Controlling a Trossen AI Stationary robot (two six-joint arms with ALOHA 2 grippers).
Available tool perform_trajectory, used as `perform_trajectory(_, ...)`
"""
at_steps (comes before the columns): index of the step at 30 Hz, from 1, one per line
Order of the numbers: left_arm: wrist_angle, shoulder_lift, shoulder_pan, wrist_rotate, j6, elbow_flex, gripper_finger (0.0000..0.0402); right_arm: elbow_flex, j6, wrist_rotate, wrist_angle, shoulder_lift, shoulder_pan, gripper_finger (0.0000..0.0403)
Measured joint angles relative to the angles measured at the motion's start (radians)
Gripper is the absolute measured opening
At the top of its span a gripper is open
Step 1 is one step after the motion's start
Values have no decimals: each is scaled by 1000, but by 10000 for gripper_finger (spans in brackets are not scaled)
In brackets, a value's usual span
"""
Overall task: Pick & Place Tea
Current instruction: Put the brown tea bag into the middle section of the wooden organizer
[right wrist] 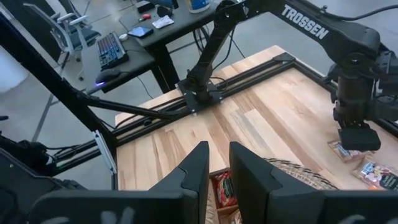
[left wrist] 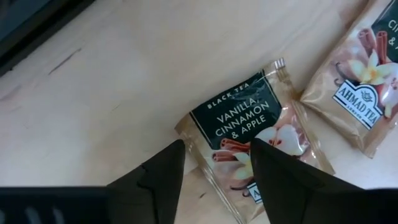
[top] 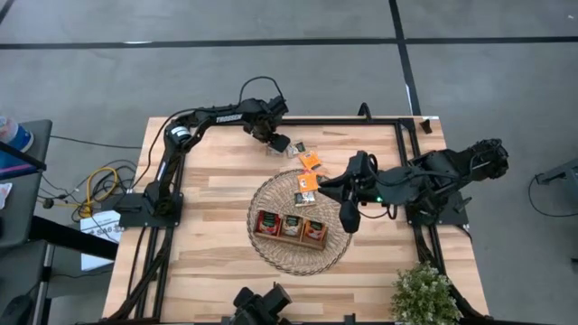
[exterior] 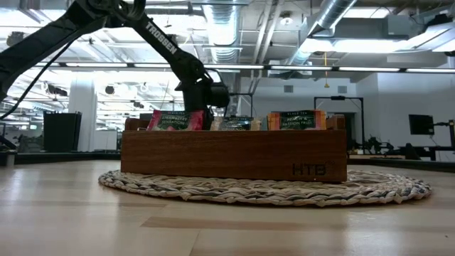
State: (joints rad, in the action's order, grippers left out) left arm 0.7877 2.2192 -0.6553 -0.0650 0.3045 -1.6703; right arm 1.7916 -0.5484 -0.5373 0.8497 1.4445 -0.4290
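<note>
Tea sachet, pale with a dark green label patch reading vanilla, cinnamon & apple (left wrist: 249,134), lies flat on the light wood plank tabletop (top: 208,244), directly under the left gripper (left wrist: 214,162). Fingers spread, straddling the sachet's near corner; nothing pinched yet. A second sachet of the same kind (left wrist: 360,74) lies just beside it, apart.

High view: left gripper (top: 278,143) sits at the far edge of the table, over a small scatter of sachets; an orange one lies between it and the round woven wicker mat (top: 271,257), another on the mat's far edge.

Right gripper (right wrist: 217,171) hovers above the mat's edge, narrow gap between its fingers, nothing in them. In the high view it's near the orange sachets, at the mat's right side (top: 348,217).

On the mat: brown three-compartment wooden tray (exterior: 234,153) with "HTB" on its front, sachets standing in it, red one (exterior: 174,119) on one end, orange one (exterior: 295,119) on the other.

Surroundings: black rail frame round the table, small green potted plant (top: 423,293) on the near right corner, grey floor with dark tape lines. Beyond: open office, exposed ducts, ceiling light strips, a desk with keyboard (right wrist: 112,46).
</note>
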Motion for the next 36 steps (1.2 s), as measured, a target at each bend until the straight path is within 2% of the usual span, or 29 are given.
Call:
perform_trajectory(3, 1, 1, -1, 2, -4, 0, 142, 0, 3, 0, 2, 0, -1, 54)
perform_trajectory(10, 23, 2, -2, 18, -26, 1, 26, 0, 9, 0, 2, 0, -1, 54)
perform_trajectory(12, 32, 3, -2, 18, -28, 1, 8, 0, 10, 0, 2, 0, -1, 54)
perform_trajectory(17, 60, -1, -2, 9, -52, 2, 1, 0, 24, -1, 2, 0, -1, 54)
perform_trajectory(25, 96, -71, 4, -100, -96, 4, 0, 0, 26, -1, 2, 0, -1, 54)
perform_trajectory(36, 127, -162, 2, -117, -133, 4, 0, 0, 27, -2, 3, 0, -1, 54)
